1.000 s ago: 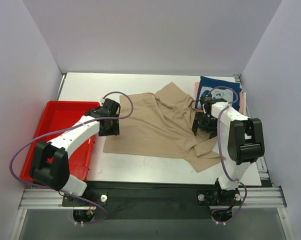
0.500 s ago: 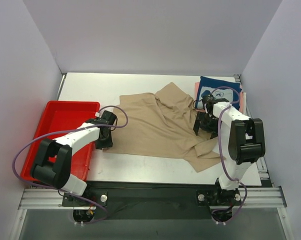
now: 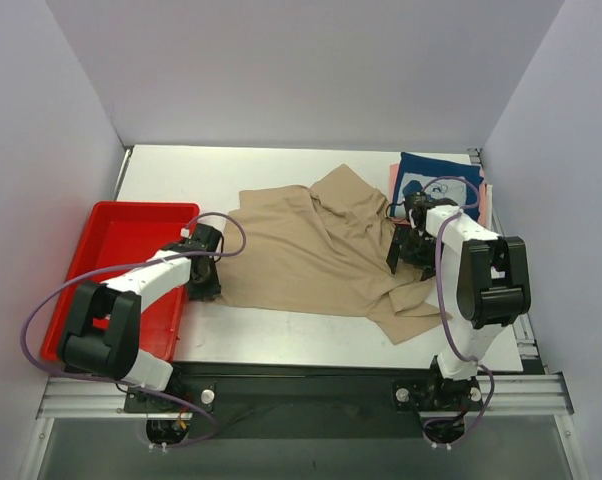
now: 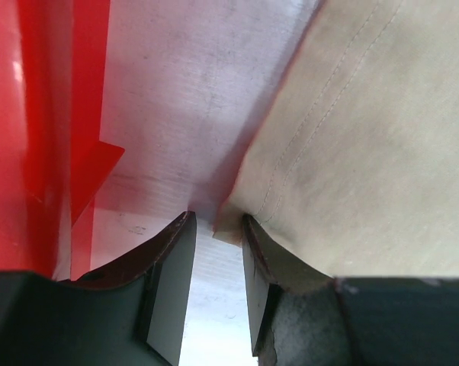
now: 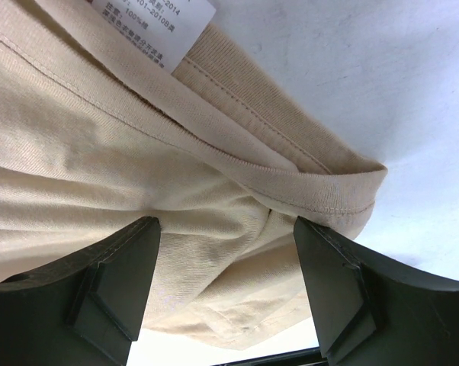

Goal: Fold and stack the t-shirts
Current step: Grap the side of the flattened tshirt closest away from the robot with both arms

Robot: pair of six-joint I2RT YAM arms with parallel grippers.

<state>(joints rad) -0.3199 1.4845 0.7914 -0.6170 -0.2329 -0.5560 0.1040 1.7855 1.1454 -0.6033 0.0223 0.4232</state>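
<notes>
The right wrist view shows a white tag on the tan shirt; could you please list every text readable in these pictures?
"2014": white tag on the tan shirt, partly cut off.
"100%": same tag; the small characters beside it are unreadable.
Navy shirt: cartoon print too small to show any words.

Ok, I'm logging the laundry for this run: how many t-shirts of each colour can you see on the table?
Tan t-shirt: 1
Navy t-shirt: 1
Pink t-shirt: 1
Total: 3 t-shirts in view
</notes>
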